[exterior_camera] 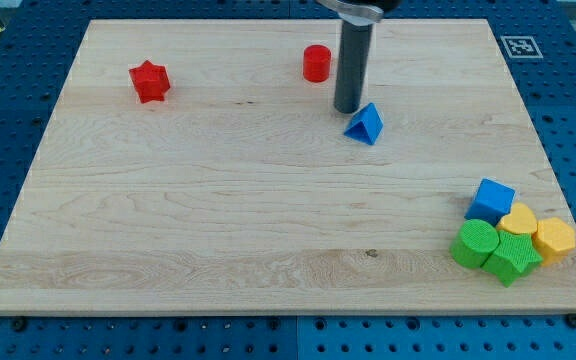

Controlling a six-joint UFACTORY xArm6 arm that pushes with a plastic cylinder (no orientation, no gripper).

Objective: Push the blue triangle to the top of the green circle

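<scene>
The blue triangle (366,123) lies on the wooden board, above the middle and a little to the view's right. My tip (347,109) stands just to its upper left, touching or nearly touching it. The green circle (474,243) sits far off at the view's lower right, in a tight cluster of blocks. The triangle is well above and to the left of the green circle.
The cluster holds a blue cube (492,199), a yellow heart (518,219), a yellow hexagon (555,238) and a green star-like block (511,258). A red cylinder (316,63) stands left of the rod. A red star (149,81) is at the upper left.
</scene>
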